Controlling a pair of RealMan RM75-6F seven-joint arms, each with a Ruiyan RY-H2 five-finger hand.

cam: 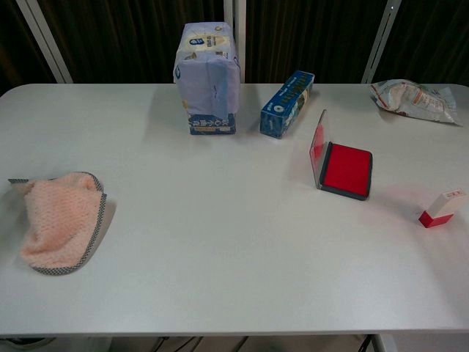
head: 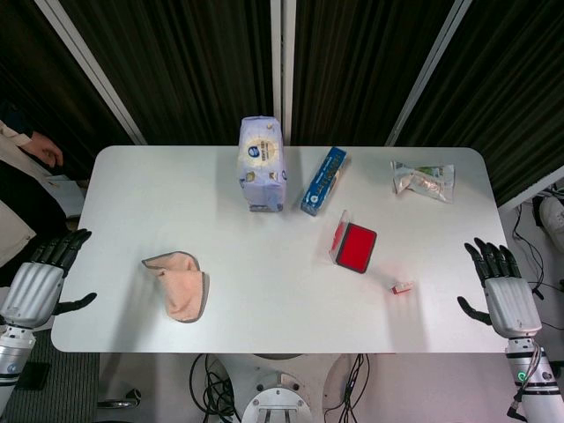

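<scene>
Left hand (head: 40, 278) hangs off the near left edge of the white table (head: 282, 308), fingers straight and spread, holding nothing. Right hand (head: 502, 286) hangs off the near right edge in the same posture, also holding nothing. Neither hand appears in the chest view.

Nearest the left hand: one peach cloth (head: 179, 284), crumpled and folded over, dark-edged, lying flat near the front left. Nearest the right hand: one small red-and-white stamp (head: 403, 286), standing on its red end, apart from the hand.

Just beyond the stamp: one ink pad (head: 356, 248), red surface exposed, lid standing open on its left side.

Further back: one pale blue tissue pack (head: 263, 164) and one blue carton (head: 323, 181) beside it. Far right: one crinkled snack bag (head: 424, 179).
</scene>
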